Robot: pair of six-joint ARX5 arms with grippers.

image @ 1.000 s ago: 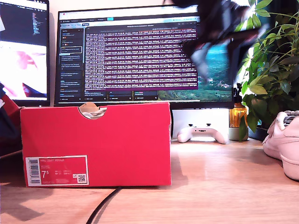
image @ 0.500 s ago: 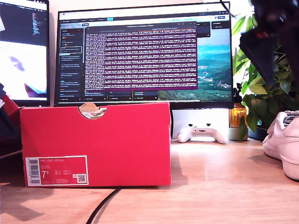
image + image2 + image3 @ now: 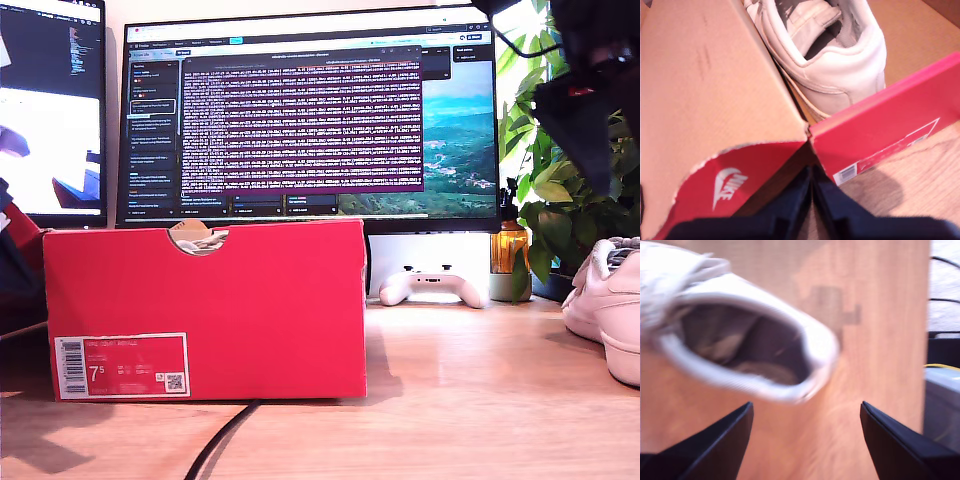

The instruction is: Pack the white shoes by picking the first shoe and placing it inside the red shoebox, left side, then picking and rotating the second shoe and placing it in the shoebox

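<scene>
— So where are the white shoes sitting right now?

— We are seeing one white shoe [image 3: 832, 55] lying inside the red shoebox [image 3: 205, 310], heel toward the box's end wall, in our first wrist view. The other white shoe [image 3: 606, 305] is resting on the wooden desk [image 3: 480, 400] at the exterior view's right edge, partly cut off by the frame, well apart from the box.

— And the box itself?

— It is standing in the lower left of the exterior view, with its half-round notch in the top edge and its white label [image 3: 121, 366] reading 7.5 facing the camera. A flatter cardboard piece [image 3: 705, 115] with a white mark is lying just beside the box's corner in our first wrist view.

— What are our grippers doing?

— Our first gripper [image 3: 811, 200] is hanging by the box's corner with its jaws pressed together, gripping nothing. Our second gripper [image 3: 806, 440] is hovering above the shoe on the desk with its jaws spread wide; its picture is blurred. We are seeing the shoe's opening [image 3: 747, 347] from above there. A dark arm [image 3: 590, 90] is showing in the upper right of the exterior view, over that shoe.

— Anything else around?

— A monitor [image 3: 310, 115] is glowing behind the box, a white game controller [image 3: 432, 285] is lying under it, a plant [image 3: 560, 190] is standing at the exterior view's right, and a black cable [image 3: 222, 440] is running forward from under the box.
</scene>
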